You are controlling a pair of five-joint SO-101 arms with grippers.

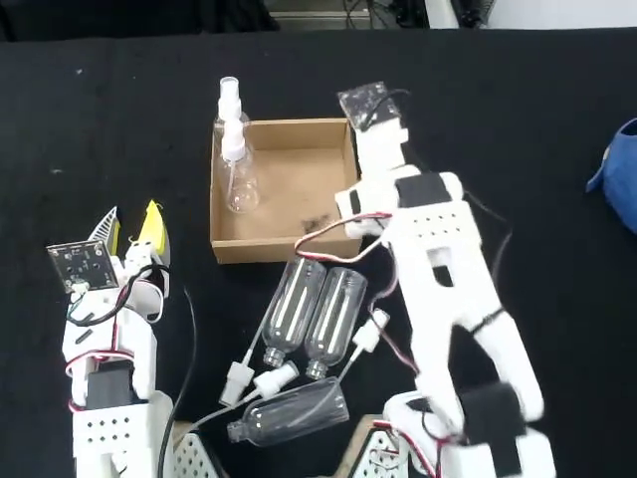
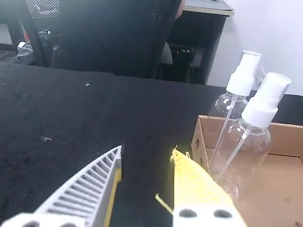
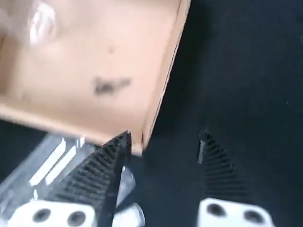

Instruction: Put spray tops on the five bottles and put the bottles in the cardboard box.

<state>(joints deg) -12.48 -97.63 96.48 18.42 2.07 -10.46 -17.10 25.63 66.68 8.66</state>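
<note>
The cardboard box [image 1: 289, 214] lies at mid table. Two clear bottles with white spray tops stand at its left side, one [image 1: 240, 171] inside and one [image 1: 229, 108] at the back left corner. In the left wrist view they are the front bottle [image 2: 248, 142] and the rear bottle [image 2: 227, 106]. Three topless bottles lie in front of the box [image 1: 292, 304] [image 1: 334, 311] [image 1: 291, 410], with loose spray tops [image 1: 261, 379] [image 1: 367, 335] among them. My left gripper [image 1: 132, 211] [image 2: 147, 151] stands open and empty left of the box. My right gripper [image 3: 164, 139] is open and empty at the box's front right corner [image 3: 147, 132].
A blue object [image 1: 619, 184] sits at the table's right edge. Cables run between the lying bottles and the arm bases. The right arm [image 1: 438, 259] stretches over the table right of the bottles. A dark chair [image 2: 109, 33] stands behind the table.
</note>
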